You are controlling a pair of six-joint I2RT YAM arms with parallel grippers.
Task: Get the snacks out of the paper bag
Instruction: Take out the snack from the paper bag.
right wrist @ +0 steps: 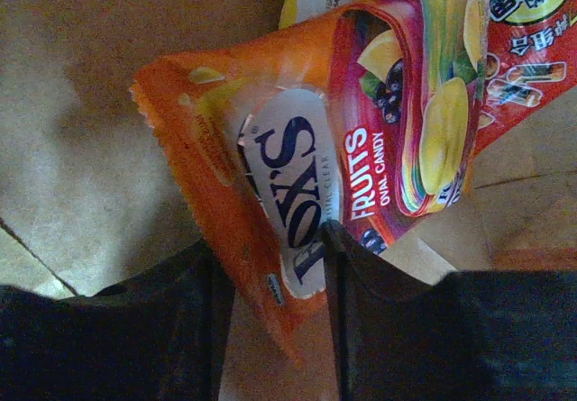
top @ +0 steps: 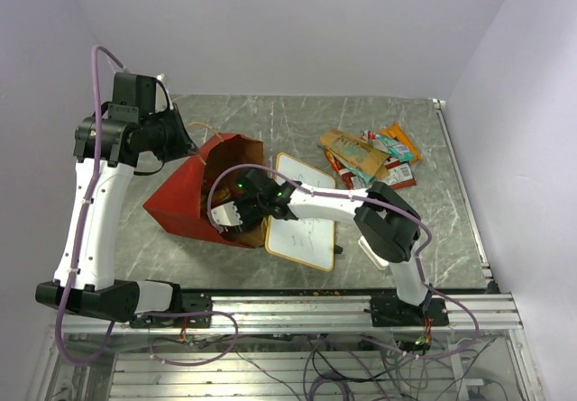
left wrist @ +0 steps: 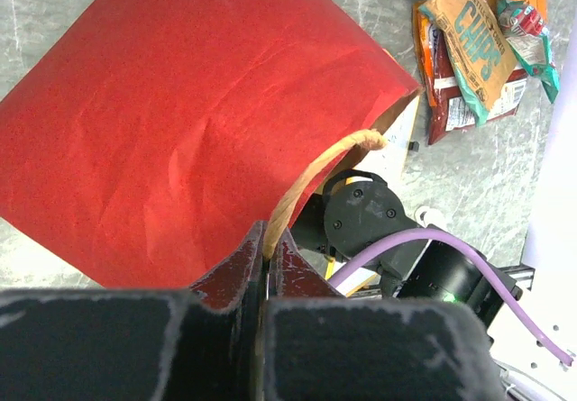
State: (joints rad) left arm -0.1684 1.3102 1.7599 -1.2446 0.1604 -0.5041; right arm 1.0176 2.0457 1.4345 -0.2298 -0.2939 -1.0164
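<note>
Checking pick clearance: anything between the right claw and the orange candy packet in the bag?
Nothing visible. The orange candy packet sits directly between the fingers of the right claw, inside the paper bag. Whether the fingers pinch it is unclear.

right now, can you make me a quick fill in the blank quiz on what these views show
1. The left gripper is shut on the paper bag's string ____.
2. The candy packet between the right gripper's fingers is mainly ____.
3. The outside of the paper bag is ____.
4. In the top view, the pile of snacks already out lies on the ____ side of the table.

Missing words: handle; orange; red; right
</note>
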